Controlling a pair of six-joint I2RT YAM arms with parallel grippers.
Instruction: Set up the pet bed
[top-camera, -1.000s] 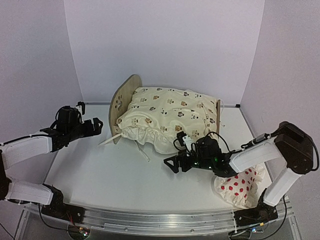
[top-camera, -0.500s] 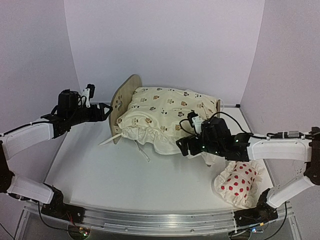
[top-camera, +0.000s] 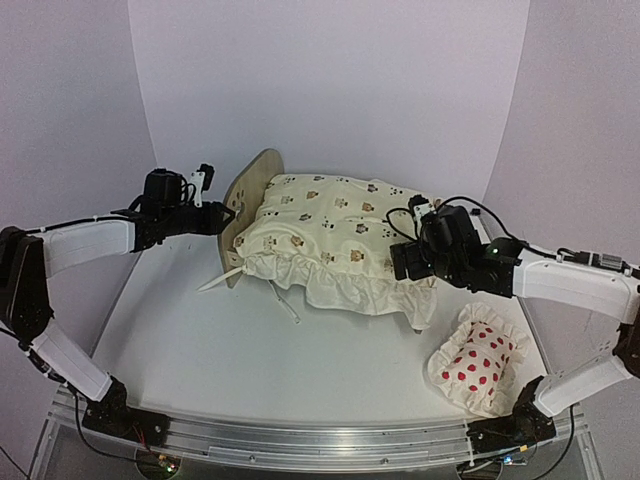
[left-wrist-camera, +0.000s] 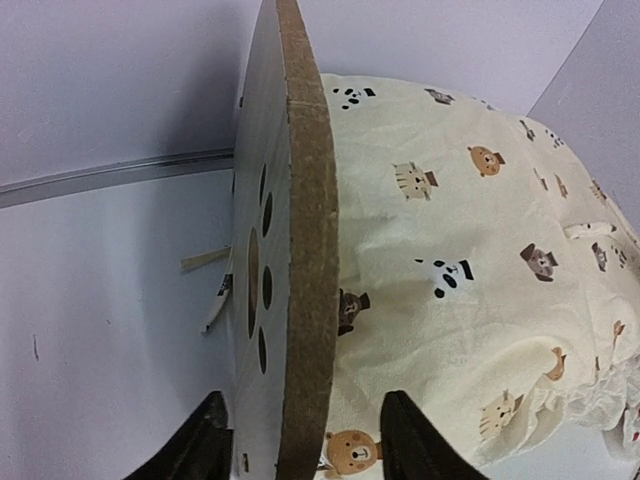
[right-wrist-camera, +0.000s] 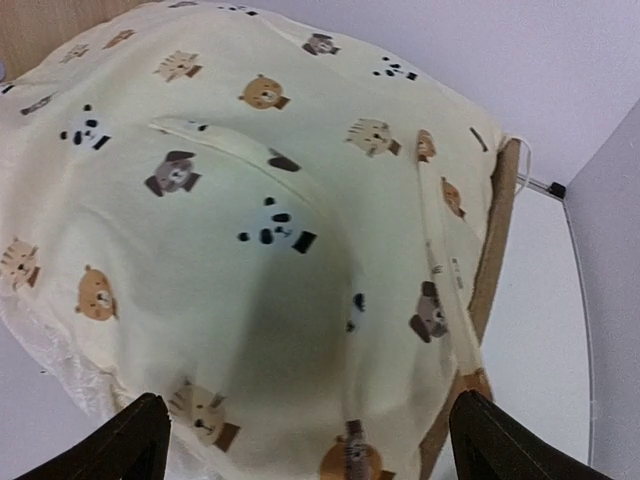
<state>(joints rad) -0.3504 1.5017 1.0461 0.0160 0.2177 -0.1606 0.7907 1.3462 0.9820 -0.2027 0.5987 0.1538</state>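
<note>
The pet bed stands at the back middle of the table, its rounded plywood end board (top-camera: 243, 196) with paw-print holes on the left. A cream animal-print cushion (top-camera: 330, 235) lies heaped over it and hides the base. My left gripper (top-camera: 226, 216) straddles that end board's edge (left-wrist-camera: 308, 250); it is open, with a gap on the cushion side. My right gripper (top-camera: 404, 262) hovers wide open over the cushion's right part (right-wrist-camera: 260, 250), close to the other end board (right-wrist-camera: 492, 250). Nothing is held.
A red-dotted white pillow (top-camera: 479, 362) lies at the front right, below the right arm. White ties (top-camera: 286, 302) from the cushion trail onto the table in front of the bed. White walls close in at the back and both sides.
My left gripper moved right onto the end board and its jaws narrowed. The right arm swung back and right, from the table front to over the cushion.
</note>
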